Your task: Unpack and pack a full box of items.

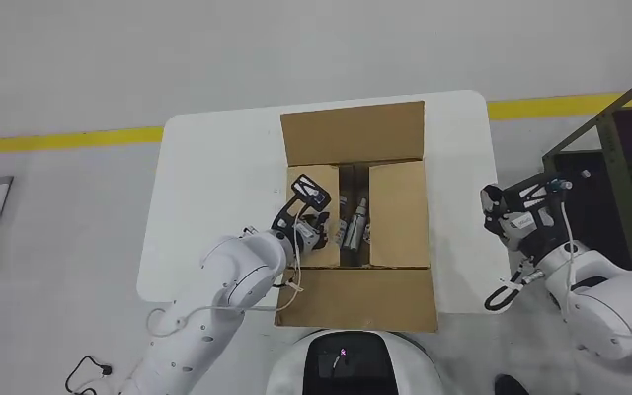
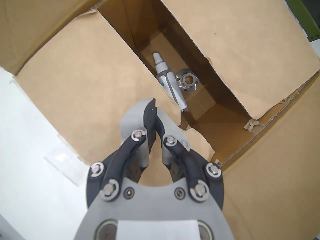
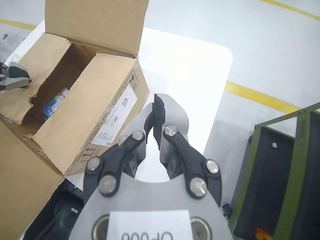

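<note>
Sitting open at the centre of the top view, the cardboard box (image 1: pixel 400 212) rests on the white tabletop (image 1: pixel 217 197) with its outer flaps spread. A white spray bottle (image 2: pixel 167 81) and a metal flange (image 2: pixel 187 79) lie just beside each other on its floor. The left tool (image 2: pixel 154 112), clenched and empty, hovers over the box's left inner flap. The right tool (image 3: pixel 156 112), likewise clenched on nothing, hangs right of the box near the tabletop's edge.

Most of the box's contents are hidden

Two inner flaps (image 1: pixel 398 212) cover most of the box (image 1: pixel 353 133), leaving a narrow gap. A white tube (image 2: pixel 167 81) lies partly behind one flap's edge. A blue-labelled item (image 3: pixel 53 106) is too covered to identify. The picture's edge cuts off the green cart (image 1: pixel 592 168).
</note>
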Controlling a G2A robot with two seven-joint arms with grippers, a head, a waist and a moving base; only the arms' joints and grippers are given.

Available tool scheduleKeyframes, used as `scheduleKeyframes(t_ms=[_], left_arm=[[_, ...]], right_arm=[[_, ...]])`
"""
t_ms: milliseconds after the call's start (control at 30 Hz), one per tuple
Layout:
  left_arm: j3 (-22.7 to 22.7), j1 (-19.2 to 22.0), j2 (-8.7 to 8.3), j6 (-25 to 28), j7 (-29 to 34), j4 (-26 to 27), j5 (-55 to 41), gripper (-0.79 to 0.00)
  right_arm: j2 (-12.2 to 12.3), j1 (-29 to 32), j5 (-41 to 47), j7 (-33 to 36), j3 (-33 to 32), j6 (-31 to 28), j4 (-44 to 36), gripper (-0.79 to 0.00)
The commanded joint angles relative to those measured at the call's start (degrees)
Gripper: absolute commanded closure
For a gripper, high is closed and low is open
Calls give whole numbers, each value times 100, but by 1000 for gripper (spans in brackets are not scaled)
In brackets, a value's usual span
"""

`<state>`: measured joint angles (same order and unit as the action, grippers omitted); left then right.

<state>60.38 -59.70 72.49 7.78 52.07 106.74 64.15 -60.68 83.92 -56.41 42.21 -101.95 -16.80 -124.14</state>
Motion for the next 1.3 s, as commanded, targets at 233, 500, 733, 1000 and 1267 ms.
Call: scheduleKeyframes(t_ms=[233,500,733,1000,1267], left_arm=[[583,-84,-54,-225,45,625,-166,-785],[1313,-328,-158,-65,211,1450,-258,-785],[1831,-647,-264,706,136,1932,-441,-785],[2129,-823,-310,618,144,2063,-484,-785],[2129,-823,-310,618,144,2063,-484,-785]], right_arm=[[17,-32,207,-45,60,-52,58,0],[30,-80,730,-336,84,-357,201,0],[43,-167,1253,-639,74,-625,570,0],[34,-1005,1378,-471,644,-72,1304,0],[-38,-2092,809,-645,1541,582,2155,0]])
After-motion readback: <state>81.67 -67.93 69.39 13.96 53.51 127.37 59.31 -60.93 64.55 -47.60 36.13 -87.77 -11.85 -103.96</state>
